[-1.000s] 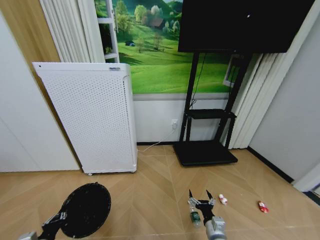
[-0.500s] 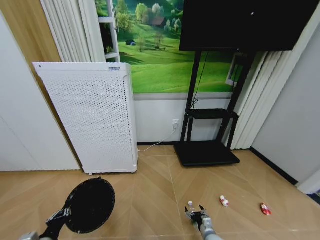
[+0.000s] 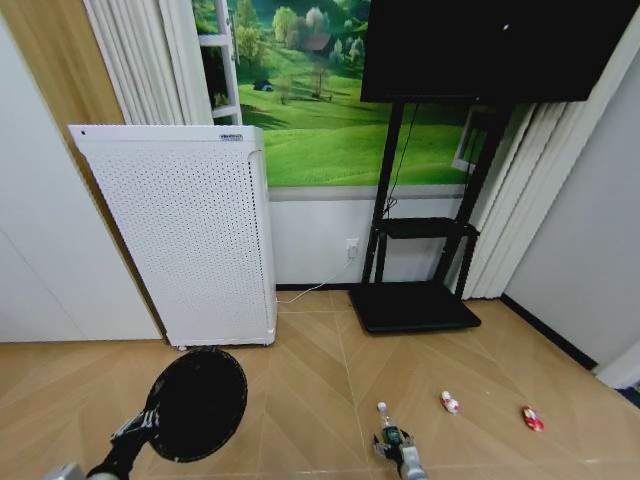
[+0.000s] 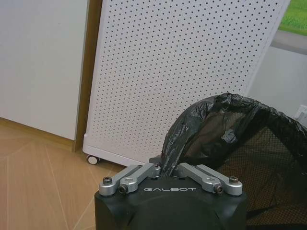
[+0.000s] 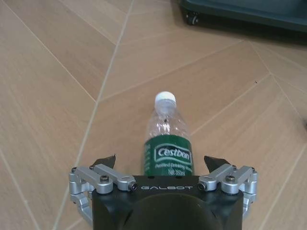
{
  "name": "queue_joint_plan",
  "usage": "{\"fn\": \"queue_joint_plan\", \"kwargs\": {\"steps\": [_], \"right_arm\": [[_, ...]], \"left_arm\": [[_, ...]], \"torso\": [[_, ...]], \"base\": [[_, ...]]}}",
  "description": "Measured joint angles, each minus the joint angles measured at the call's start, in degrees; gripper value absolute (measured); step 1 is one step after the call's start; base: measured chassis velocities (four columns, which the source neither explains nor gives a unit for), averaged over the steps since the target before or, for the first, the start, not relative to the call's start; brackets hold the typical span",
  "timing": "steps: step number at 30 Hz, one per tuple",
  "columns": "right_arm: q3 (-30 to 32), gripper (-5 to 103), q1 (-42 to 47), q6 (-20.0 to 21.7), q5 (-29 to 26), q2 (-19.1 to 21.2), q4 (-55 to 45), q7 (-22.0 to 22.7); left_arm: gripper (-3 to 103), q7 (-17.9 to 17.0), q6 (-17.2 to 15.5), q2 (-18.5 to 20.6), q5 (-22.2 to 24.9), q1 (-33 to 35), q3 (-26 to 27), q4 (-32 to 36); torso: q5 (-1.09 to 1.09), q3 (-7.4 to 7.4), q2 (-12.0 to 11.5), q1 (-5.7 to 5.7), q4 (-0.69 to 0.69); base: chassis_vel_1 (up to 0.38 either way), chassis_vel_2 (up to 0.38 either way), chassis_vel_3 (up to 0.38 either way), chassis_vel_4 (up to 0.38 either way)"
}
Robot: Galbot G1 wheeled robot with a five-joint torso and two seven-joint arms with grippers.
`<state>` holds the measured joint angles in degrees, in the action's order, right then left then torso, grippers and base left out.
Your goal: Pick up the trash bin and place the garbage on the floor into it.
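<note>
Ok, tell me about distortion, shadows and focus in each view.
Head view: wide-angle bending, the air purifier leans outward. Left wrist view: perforated panel sharp, the trash bin liner's folds clear, left gripper body dark. Right wrist view: bottle label readable, a soft shadow beside it, between the right gripper fingers.

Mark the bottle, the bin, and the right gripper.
bottle [image 5: 168, 154]: right wrist view, on the green label.
bin [image 3: 199, 403]: head view, on the dark liner inside.
right gripper [image 5: 161, 164]: right wrist view, midway between its open fingers.

Pale herringbone wood floor — a white perforated air purifier far left, black TV stand right, green meadow mural behind.
</note>
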<state>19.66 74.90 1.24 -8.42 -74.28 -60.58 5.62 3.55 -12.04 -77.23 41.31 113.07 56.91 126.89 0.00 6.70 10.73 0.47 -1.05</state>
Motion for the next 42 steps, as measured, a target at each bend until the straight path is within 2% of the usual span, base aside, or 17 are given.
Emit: {"fn": "queue_joint_plan", "kwargs": {"steps": [4,5,7,8,11,14,16,17,19,20,22,27,30,33,36,39,42], "right_arm": [[0.4,100,-1.0,0.0,0.9,-0.6,1.9,1.0],[0.6,91,-1.0,0.1,0.8,-0.8,2.0,1.2],[0.8,91,-0.9,0.1,0.8,-0.9,1.9,1.2],[1.0,80,-0.5,0.1,0.7,-0.9,1.6,1.3],[1.3,80,0.1,0.1,0.5,-0.9,1.0,1.2],[1.8,59,0.8,0.1,0.4,-0.8,0.3,1.2],[1.9,59,1.1,0.1,0.2,-0.8,0.1,1.2],[2.0,47,1.4,0.1,0.0,-0.8,-0.4,1.2],[2.1,47,1.7,0.1,-0.4,-0.7,-1.1,1.2],[2.2,37,2.0,0.1,-0.7,-0.6,-1.6,1.1],[2.3,37,2.2,0.1,-1.1,-0.5,-2.4,1.1],[3.1,21,3.8,0.6,-3.1,0.4,-6.8,1.0],[3.6,20,4.6,1.1,-4.4,0.9,-9.3,1.0],[5.2,20,6.7,2.0,-7.4,2.1,-15.4,0.9],[5.6,20,7.3,2.0,-8.3,2.4,-16.8,0.8],[8.4,20,10.4,-5.1,-14.3,3.1,-24.0,-5.0],[9.5,20,12.1,-7.5,-16.1,3.4,-27.8,-6.8]], "left_arm": [[4,0.0,0.0,-0.4,0.9,0.2,0.4,0.2],[4,0.0,0.0,-0.5,1.0,0.2,0.5,0.2],[4,0.0,0.0,-0.6,1.1,0.1,0.5,0.2],[4,0.0,0.0,-0.7,1.3,0.0,0.4,0.2],[4,-0.1,0.0,-0.8,1.8,-0.1,0.3,-0.1],[4,-0.9,0.0,-0.8,3.4,-0.6,0.2,-0.2],[4,-1.2,0.0,-0.8,4.0,-0.7,0.2,-0.1],[4,-1.6,-0.1,-0.6,4.7,-0.9,0.2,-0.1],[4,-1.9,-0.2,-0.5,5.5,-1.0,0.4,-0.1],[4,-2.1,-0.4,-0.4,6.0,-1.1,0.4,-0.1],[4,-2.4,-0.6,-0.3,6.5,-1.2,0.4,-0.2],[4,-3.9,-1.5,0.1,8.2,-2.4,0.0,-1.2],[4,-6.1,-2.4,0.4,10.4,-3.2,-0.3,-1.6],[4,-9.8,-4.4,1.5,16.5,-5.2,-0.6,-2.7],[4,-10.4,-4.8,1.9,17.7,-5.7,-0.6,-3.1],[4,-14.4,-8.1,4.9,24.0,-8.6,-1.7,-4.4],[4,-15.4,-9.3,6.5,25.5,-10.4,-3.0,-5.2]], "torso": [[0.00,0.00,0.0,0.00,0.00],[0.00,0.00,0.0,0.00,0.00],[0.00,0.00,0.0,0.00,0.00],[0.00,0.00,0.0,0.00,0.00],[0.00,0.00,0.0,0.00,0.00],[0.00,0.00,0.0,0.00,0.00],[0.00,0.00,0.0,0.00,0.00],[0.00,0.00,0.0,0.00,0.00],[0.00,0.00,0.0,0.00,0.00],[0.00,0.00,0.0,0.00,-0.01],[0.00,0.00,0.0,0.00,0.00],[0.01,0.00,0.0,0.00,0.00],[0.00,0.00,0.0,0.00,0.00],[0.00,0.00,0.0,0.00,-0.01],[-0.01,0.00,0.0,-0.01,0.00],[0.01,0.00,0.0,0.00,0.01],[0.00,0.00,0.0,0.00,0.01]], "base": [[0.000,0.000,0.000,0.000],[0.000,0.000,0.000,0.000],[0.000,0.000,0.000,0.000],[0.000,0.000,0.000,0.000],[0.000,0.000,0.000,0.000],[0.000,0.000,0.000,0.000],[0.000,0.000,0.000,0.000],[0.000,0.000,0.000,0.000],[0.000,0.000,0.000,0.000],[0.000,0.000,0.000,0.000],[0.000,0.000,0.000,0.000],[0.000,0.000,0.000,0.000],[0.000,0.000,0.000,0.000],[0.000,0.000,0.000,0.000],[0.000,0.000,0.000,0.000],[0.000,0.000,0.000,0.000],[0.000,0.000,0.000,0.000]]}}
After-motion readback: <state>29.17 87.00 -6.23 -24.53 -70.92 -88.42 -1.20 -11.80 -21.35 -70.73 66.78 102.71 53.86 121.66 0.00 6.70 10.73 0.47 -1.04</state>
